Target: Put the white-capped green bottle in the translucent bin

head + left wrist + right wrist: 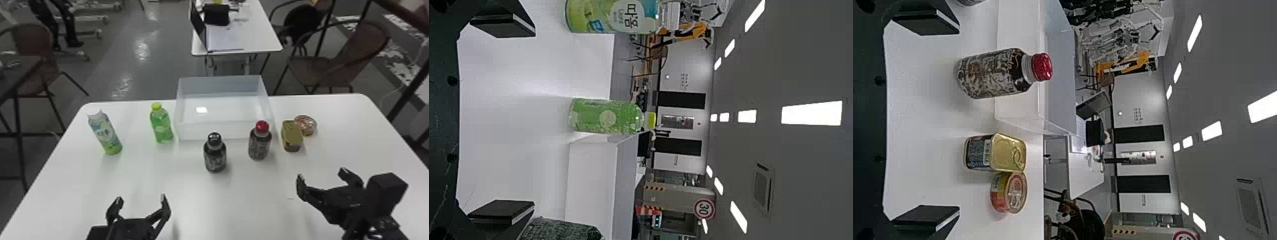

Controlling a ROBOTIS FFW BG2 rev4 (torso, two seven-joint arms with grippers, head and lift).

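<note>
At the left of the white tabletop (70, 191), the task's white-capped green bottle (107, 137) is stood upright, well apart from the bin and presumably set out there to be collected. Next to the right, a clear green plastic bottle with a yellow-green cap (162, 127) is placed upright just beside the bin's left wall; it could be mistaken for the target. The translucent rectangular plastic bin (194, 131) is set at the far edge, open side up and empty, so that it can be filled from above. A dark bottle with a black cap (215, 157) and a dark patterned bottle with a red cap (259, 145) are stood before it, then a gold-lidded rectangular can (292, 137) and a round flat tin (306, 125) are seen, likely as distractors.

The left gripper (141, 198) is held wide open over the near tabletop, with nothing grasped; it is better placed for the target. The right gripper (321, 174) is likewise spread wide and empty, near the right side, with nothing touched.
</note>
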